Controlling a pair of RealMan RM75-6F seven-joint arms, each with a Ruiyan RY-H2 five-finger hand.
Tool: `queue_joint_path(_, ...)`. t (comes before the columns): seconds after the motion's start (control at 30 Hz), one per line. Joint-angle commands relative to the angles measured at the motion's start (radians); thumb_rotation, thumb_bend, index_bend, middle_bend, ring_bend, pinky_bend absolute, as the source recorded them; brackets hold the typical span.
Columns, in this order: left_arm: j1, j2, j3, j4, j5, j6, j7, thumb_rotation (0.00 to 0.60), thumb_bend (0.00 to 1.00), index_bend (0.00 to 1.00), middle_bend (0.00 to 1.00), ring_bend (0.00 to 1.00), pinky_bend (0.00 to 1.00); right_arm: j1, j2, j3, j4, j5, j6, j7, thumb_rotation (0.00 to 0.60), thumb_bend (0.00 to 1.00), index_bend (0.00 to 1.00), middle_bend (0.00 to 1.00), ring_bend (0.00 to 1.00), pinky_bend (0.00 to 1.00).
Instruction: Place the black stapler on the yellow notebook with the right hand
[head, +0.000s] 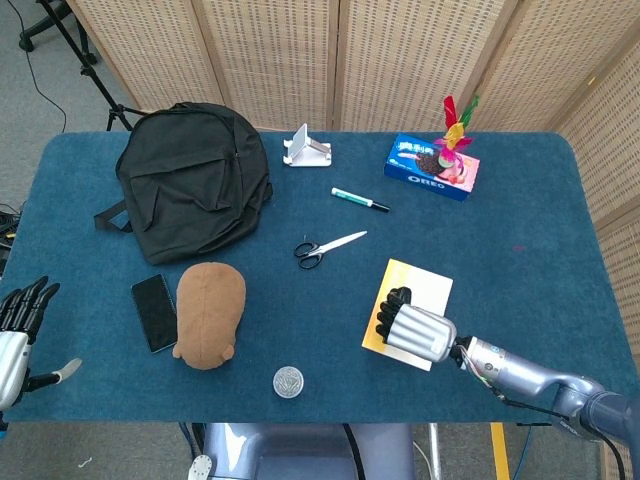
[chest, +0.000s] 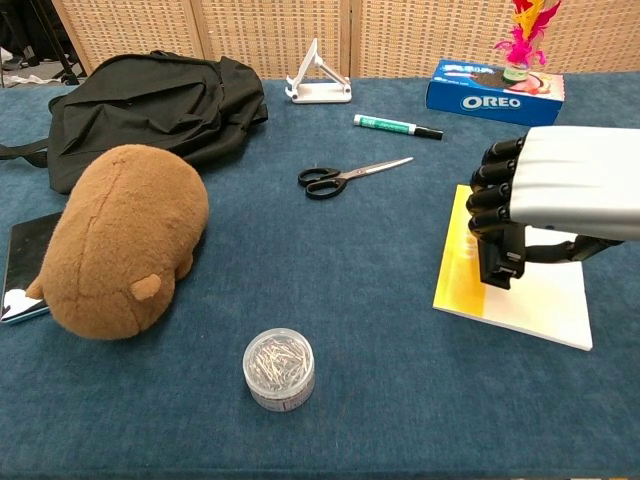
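Right hand (chest: 545, 205) hangs over the yellow strip of the notebook (chest: 545, 300), fingers (chest: 492, 196) curled round a black stapler (chest: 499, 262) that hangs just above the cover. Contact cannot be judged from either view, so lowering and release appear to remain.

Nearest the notebook, toward the robot's left, a tub of paper clips (chest: 279, 368); beyond it the plush toy (chest: 120, 240) and a phone (head: 155, 311). Left hand (head: 18, 325) is spread and empty at the bench (head: 540, 215) edge. Farther off: scissors (chest: 350, 176), marker (chest: 397, 126), Oreo box (chest: 495, 92), phone stand (chest: 318, 80), backpack (chest: 150, 105). None obstructs the notebook.
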Motion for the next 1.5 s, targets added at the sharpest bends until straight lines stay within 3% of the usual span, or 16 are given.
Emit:
queue_joint_path(0.03,-0.001,0.000,0.002,-0.001,0.003,-0.002,0.002,0.600,0.00,0.00,0.00,0.00,0.00,-0.015,-0.015,0.005,0.021,0.005,-0.029,-0.051,0.600,0.51,0.55,0.50,0.37,0.35)
queue_joint_path(0.1,-0.001,-0.001,0.004,-0.002,0.008,-0.001,0.005,0.600,0.00,0.00,0.00,0.00,0.00,-0.022,-0.025,0.006,0.036,0.009,-0.039,-0.058,0.600,0.50,0.54,0.47,0.37,0.35)
queue_joint_path(0.17,-0.001,-0.003,0.005,-0.002,0.009,-0.001,0.007,0.600,0.00,0.00,0.00,0.00,0.00,-0.033,-0.032,0.010,0.050,0.016,-0.049,-0.069,0.600,0.46,0.45,0.37,0.33,0.35)
queue_joint_path(0.23,-0.002,-0.004,0.005,-0.002,0.007,-0.004,0.010,0.600,0.00,0.00,0.00,0.00,0.00,-0.043,-0.027,0.012,0.046,0.034,-0.069,-0.074,0.600,0.35,0.22,0.15,0.17,0.33)
queue_joint_path(0.3,-0.003,-0.005,0.005,-0.002,0.005,-0.007,0.013,0.600,0.00,0.00,0.00,0.00,0.00,-0.050,-0.011,0.014,0.014,0.061,-0.104,-0.078,0.600,0.25,0.07,0.02,0.04,0.29)
queue_joint_path(0.37,-0.004,-0.006,0.006,-0.003,0.006,-0.008,0.016,0.600,0.00,0.00,0.00,0.00,0.00,-0.057,0.008,0.023,-0.031,0.089,-0.135,-0.103,0.600,0.17,0.01,0.00,0.00,0.24)
queue_joint_path(0.6,-0.003,-0.007,0.008,-0.006,0.009,-0.007,0.019,0.600,0.00,0.00,0.00,0.00,0.00,-0.084,0.075,0.054,-0.184,0.113,-0.125,-0.201,0.600,0.13,0.00,0.00,0.00,0.20)
queue_joint_path(0.87,-0.002,0.000,0.009,-0.006,0.017,0.001,0.006,0.600,0.00,0.00,0.00,0.00,0.00,-0.145,0.257,0.096,-0.389,0.098,0.041,-0.230,0.600,0.11,0.00,0.00,0.00,0.15)
queue_joint_path(1.0,0.000,0.005,0.006,0.000,0.023,0.013,0.004,0.600,0.00,0.00,0.00,0.00,0.00,-0.242,0.290,0.117,-0.417,0.144,0.207,-0.084,0.600,0.01,0.00,0.00,0.00,0.11)
queue_joint_path(1.1,0.001,0.007,0.005,0.001,0.030,0.021,0.005,0.600,0.00,0.00,0.00,0.00,0.00,-0.330,0.262,0.125,-0.403,0.220,0.300,0.066,0.600,0.00,0.00,0.00,0.00,0.05)
queue_joint_path(1.33,0.002,0.016,0.003,-0.005,0.037,0.028,0.028,0.600,0.00,0.00,0.00,0.00,0.00,-0.493,0.186,0.119,-0.360,0.389,0.368,0.418,0.600,0.00,0.00,0.00,0.00,0.00)
queue_joint_path(1.5,0.003,0.020,0.005,-0.015,0.033,0.025,0.060,0.600,0.00,0.00,0.00,0.00,0.00,-0.579,0.148,0.125,-0.353,0.443,0.400,0.481,0.600,0.00,0.00,0.00,0.00,0.00)
